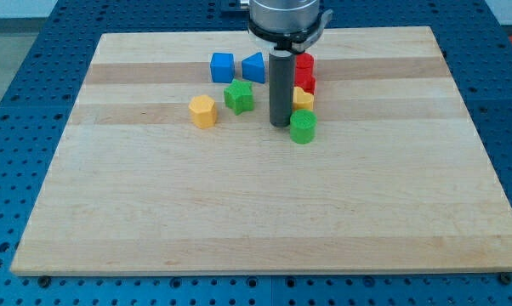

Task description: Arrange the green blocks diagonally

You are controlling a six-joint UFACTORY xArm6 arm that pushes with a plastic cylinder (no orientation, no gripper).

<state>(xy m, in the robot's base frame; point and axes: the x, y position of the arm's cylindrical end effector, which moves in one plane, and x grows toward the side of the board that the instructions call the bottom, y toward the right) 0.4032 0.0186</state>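
Note:
Two green blocks lie on the wooden board (256,221). A green star-shaped block (238,96) sits near the top middle. A green round block (303,127) lies to its right and lower. My tip (280,124) stands between them, just left of the green round block and close to touching it. The rod rises from there and hides part of what lies behind it.
A blue cube (222,66) and a blue block (253,67) sit at the top. A red block (304,70) and a yellow block (303,99) lie right of the rod. A yellow hexagonal block (202,110) lies at the left.

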